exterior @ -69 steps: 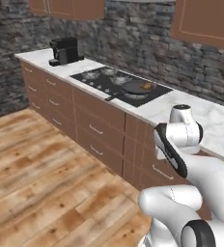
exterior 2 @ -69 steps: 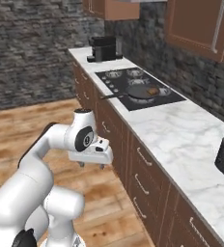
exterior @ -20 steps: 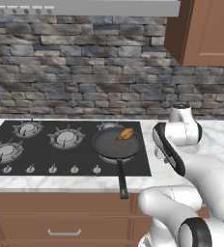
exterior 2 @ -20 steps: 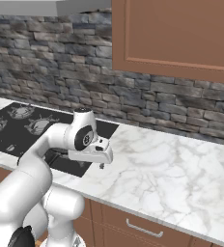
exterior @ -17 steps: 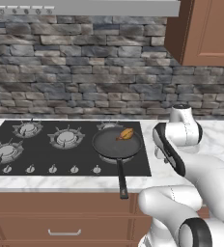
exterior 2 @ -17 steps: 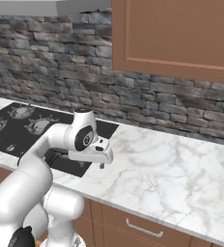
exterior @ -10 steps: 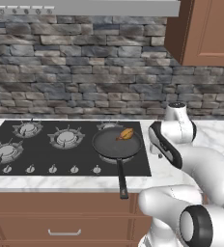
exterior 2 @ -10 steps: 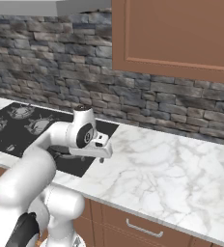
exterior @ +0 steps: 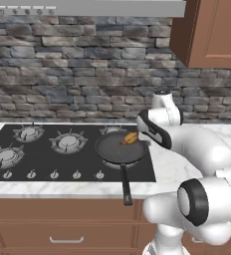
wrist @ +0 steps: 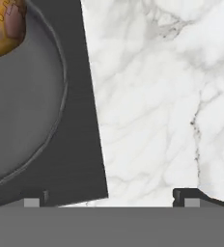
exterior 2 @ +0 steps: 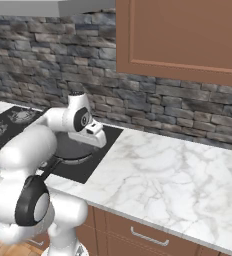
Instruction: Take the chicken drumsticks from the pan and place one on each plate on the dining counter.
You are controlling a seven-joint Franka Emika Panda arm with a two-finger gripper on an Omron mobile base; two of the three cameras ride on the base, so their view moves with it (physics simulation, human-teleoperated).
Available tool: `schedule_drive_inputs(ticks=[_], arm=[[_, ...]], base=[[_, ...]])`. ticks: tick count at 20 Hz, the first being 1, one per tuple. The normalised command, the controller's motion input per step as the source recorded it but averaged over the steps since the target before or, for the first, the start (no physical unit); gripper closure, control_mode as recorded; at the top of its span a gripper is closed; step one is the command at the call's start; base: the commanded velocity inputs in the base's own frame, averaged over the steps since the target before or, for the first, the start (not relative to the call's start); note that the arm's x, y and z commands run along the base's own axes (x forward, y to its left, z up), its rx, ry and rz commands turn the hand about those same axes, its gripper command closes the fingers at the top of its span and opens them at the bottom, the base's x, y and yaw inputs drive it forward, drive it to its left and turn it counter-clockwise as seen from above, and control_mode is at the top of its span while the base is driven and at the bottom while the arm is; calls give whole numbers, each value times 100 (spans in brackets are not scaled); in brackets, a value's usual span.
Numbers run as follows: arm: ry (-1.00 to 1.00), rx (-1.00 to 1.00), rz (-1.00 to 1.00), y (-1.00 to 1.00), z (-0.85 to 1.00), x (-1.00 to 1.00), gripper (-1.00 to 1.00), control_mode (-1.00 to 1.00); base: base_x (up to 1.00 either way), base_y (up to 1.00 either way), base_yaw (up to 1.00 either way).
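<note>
One frying pan [exterior: 120,149] sits on the black gas cooktop [exterior: 62,154], on the burner at the right end, with its long black handle pointing toward 6 o'clock past the front edge. Chicken drumsticks [exterior: 130,138] lie inside the pan at about 2 o'clock, near the rim; their count cannot be resolved. The gripper [wrist: 111,198] hovers at the pan's right, above the seam between cooktop and marble worktop [exterior 2: 173,175]. Its fingertips [wrist: 34,200] stand wide apart, holding nothing.
</note>
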Motion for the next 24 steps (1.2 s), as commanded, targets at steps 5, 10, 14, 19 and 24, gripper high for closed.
schedule_drive_inputs(ticks=[5,10,14,19,24], arm=[[-4,2,-51,32,1,54,-100,-100],[-2,7,-49,26,0,53,-100,-100],[0,1,-37,17,-7,53,-100,-100],[0,1,-17,13,-20,40,-100,-100],[0,2,-4,6,-25,42,-100,-100]], base=[[0,0,0],[0,0,0],[0,0,0],[0,0,0],[0,0,0]])
